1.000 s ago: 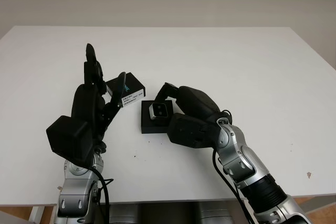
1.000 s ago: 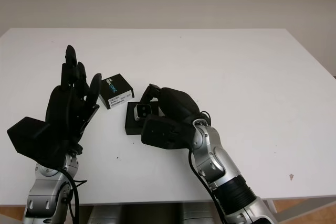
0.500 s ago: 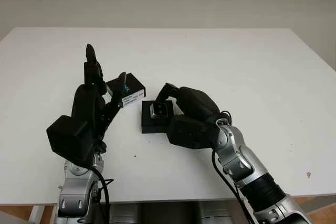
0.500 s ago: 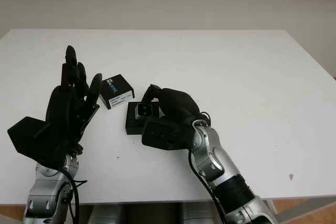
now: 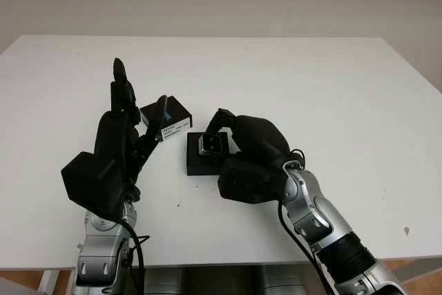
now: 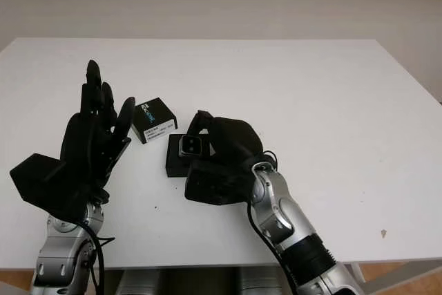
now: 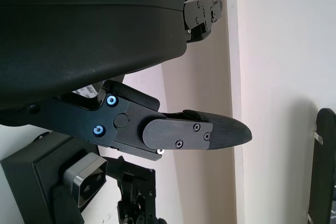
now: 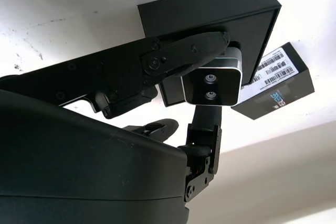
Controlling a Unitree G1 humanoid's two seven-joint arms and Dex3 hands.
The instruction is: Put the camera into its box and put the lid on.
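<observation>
Now the camera (image 5: 212, 144) is seen pinched in the right hand (image 5: 250, 148), a small silver-faced block with two lenses, gripped between black fingers (image 8: 173, 59) that close on its sides. It is held just over the box (image 6: 178, 157), the open black tray that lies on the white table (image 5: 324, 94) a little toward the near edge and left of the middle; whether the camera already touches the box floor cannot be told. The lens face is turned up and toward the near edge of the table, and in the right wrist view the two lenses are stacked one above the other on the face, but the long axis of the face is taken to run roughly across the box from its left side to its right side. The bulk of the right hand is placed to the right of the box, its wrist trailing toward the near right corner. The lid (image 6: 154, 119), black with a white barcode label, is found lying on the table just beyond the far left corner of the box, close by it. The left hand (image 5: 128, 129) is raised open at the left of the lid, holding nothing, fingers pointing toward the far edge.
</observation>
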